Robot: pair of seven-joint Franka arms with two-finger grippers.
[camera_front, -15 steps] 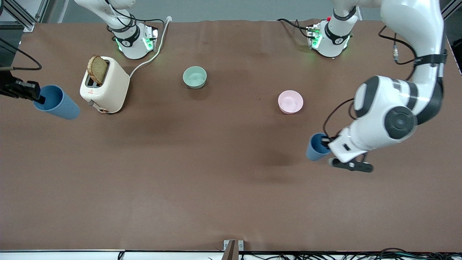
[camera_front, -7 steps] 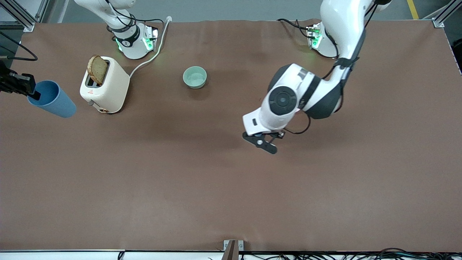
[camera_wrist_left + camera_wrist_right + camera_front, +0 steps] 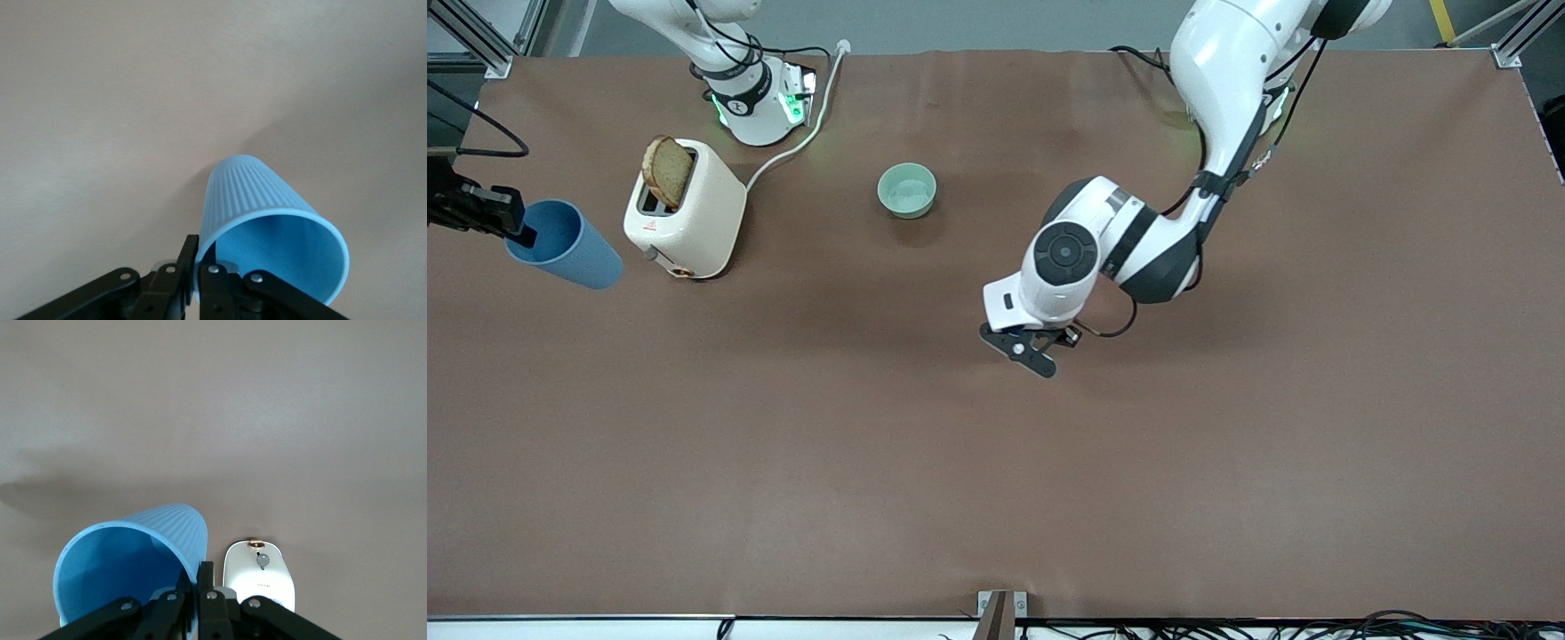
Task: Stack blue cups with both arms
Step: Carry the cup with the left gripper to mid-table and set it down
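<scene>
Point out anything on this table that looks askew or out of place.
Nothing is spilled or damaged. Both blue cups are in the air, each pinched by its rim: one in the right gripper beside the toaster, one in the left gripper over mid-table. The cup by the toaster hangs tilted. A bread slice sticks up from the toaster.

The left gripper (image 3: 1021, 345) with its cup (image 3: 270, 230) has moved from the frame's right to the centre, now hiding the pink bowl.
</scene>
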